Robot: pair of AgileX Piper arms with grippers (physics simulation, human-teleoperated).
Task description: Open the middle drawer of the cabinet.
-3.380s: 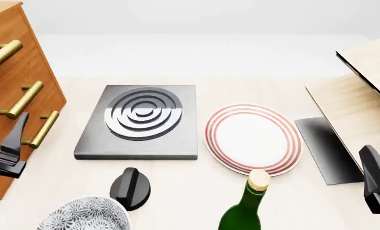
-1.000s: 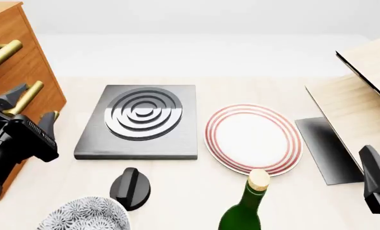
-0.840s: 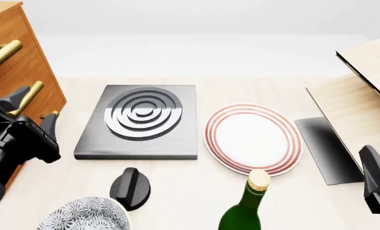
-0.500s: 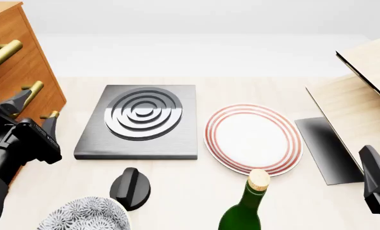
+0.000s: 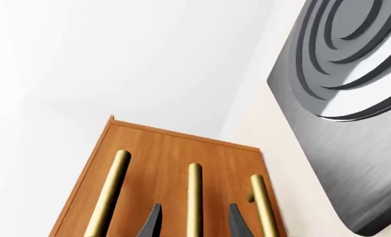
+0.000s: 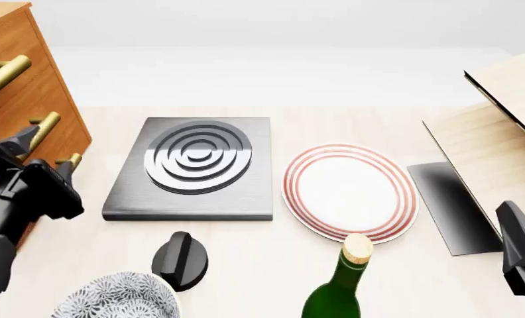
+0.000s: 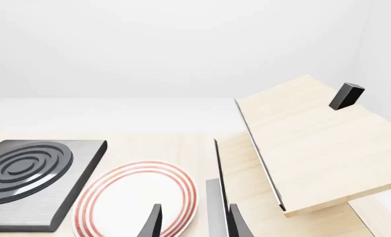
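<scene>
The orange-brown cabinet (image 6: pixel 19 46) stands at the table's far left, its three brass bar handles facing the arms. The middle drawer's handle (image 6: pixel 42 127) is partly hidden by my left gripper (image 6: pixel 44 156). In the left wrist view this handle (image 5: pixel 194 190) runs between the two dark fingertips of the left gripper (image 5: pixel 194 224), which is open around the bar. Whether the fingers touch it I cannot tell. All three fronts look flush there. My right gripper (image 6: pixel 517 255) rests at the near right, far from the cabinet, and stands open (image 7: pixel 194 224) with nothing held.
A grey hob plate (image 6: pixel 191 169) lies just right of the cabinet. Right of it is a red-rimmed plate (image 6: pixel 349 191). Near the front edge are a black knob (image 6: pixel 180 260), a patterned bowl (image 6: pixel 116 297) and a green corked bottle (image 6: pixel 338 288). A pale wooden box (image 6: pixel 501 132) fills the right.
The left arm has risen from low beside the cabinet to the middle handle, and in the last second edged slightly down and toward the cabinet. The right arm has not moved.
</scene>
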